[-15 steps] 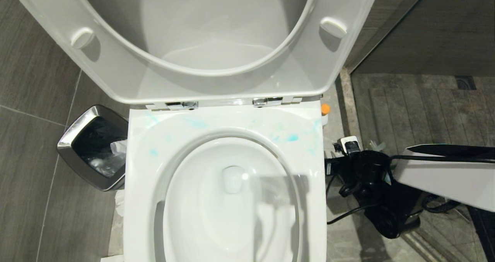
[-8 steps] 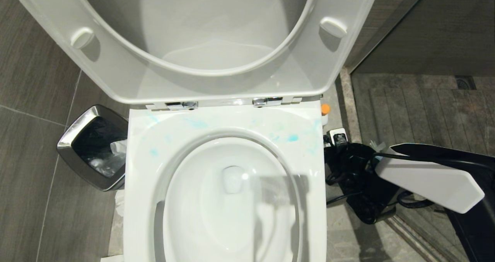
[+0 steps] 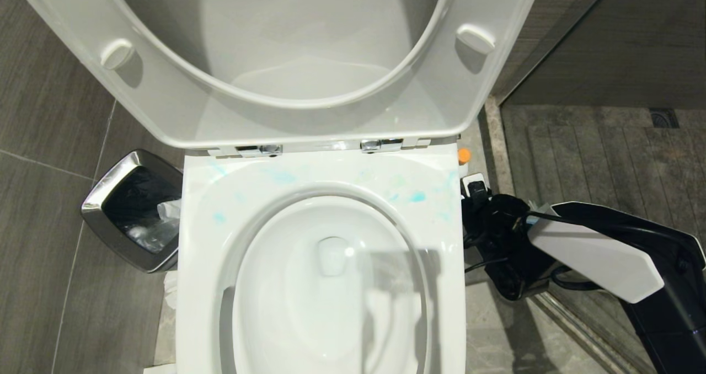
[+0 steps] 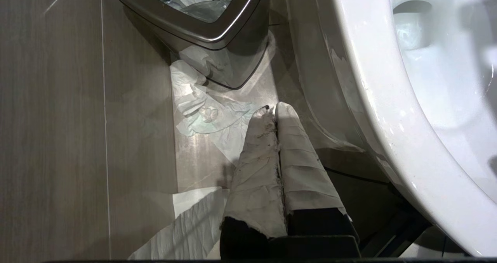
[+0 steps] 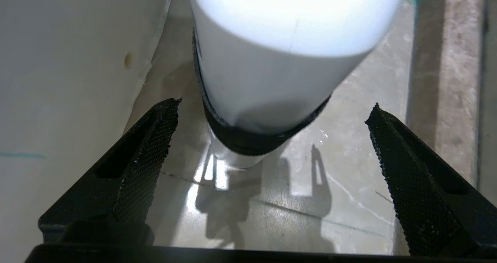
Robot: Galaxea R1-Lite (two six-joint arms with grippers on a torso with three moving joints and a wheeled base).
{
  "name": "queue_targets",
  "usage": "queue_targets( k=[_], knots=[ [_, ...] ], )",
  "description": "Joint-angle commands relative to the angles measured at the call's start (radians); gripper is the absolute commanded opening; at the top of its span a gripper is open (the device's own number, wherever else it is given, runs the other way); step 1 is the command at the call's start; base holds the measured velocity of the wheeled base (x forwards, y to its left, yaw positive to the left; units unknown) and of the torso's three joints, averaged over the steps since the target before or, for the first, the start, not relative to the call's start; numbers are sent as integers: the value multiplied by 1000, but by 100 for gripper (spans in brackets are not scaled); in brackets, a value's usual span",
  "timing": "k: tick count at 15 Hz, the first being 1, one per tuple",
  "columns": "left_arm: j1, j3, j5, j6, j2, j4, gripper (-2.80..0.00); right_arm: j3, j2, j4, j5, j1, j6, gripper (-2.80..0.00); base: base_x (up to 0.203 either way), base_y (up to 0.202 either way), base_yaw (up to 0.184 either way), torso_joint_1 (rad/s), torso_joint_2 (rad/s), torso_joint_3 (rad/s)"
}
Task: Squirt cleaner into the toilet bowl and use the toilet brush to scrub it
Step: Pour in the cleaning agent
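Grey tiles (image 3: 49, 115), glossy oval toilet bowl (image 3: 320, 197) (white ceramic)

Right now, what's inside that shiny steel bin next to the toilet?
The steel bin holds a dark liner with crumpled white paper against the side nearest the toilet bowl. What lies deeper under the paper and liner is hidden.

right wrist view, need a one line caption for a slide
Open right end effector straddles the standing white cleaner bottle on the floor beside the toilet bowl, fingers not yet touching it.

Grey tiled floor (image 3: 49, 115) (glossy underfoot)
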Motion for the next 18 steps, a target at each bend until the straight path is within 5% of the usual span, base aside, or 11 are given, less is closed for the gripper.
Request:
queue_targets(
  k=[1,14,18],
  knots=[
    [0,2,0,0,1,0,-280,-23,22,5,39,-9,-7,0,0,0,0,0,0,0],
    [0,2,0,0,1,0,-280,-210,110,33,70,-15,-188,0,0,0,0,0,0,0],
    [0,1,0,0,1,0,-280,-263,134,42,146,-33,-245,0,0,0,0,0,0,0]
  ],
)
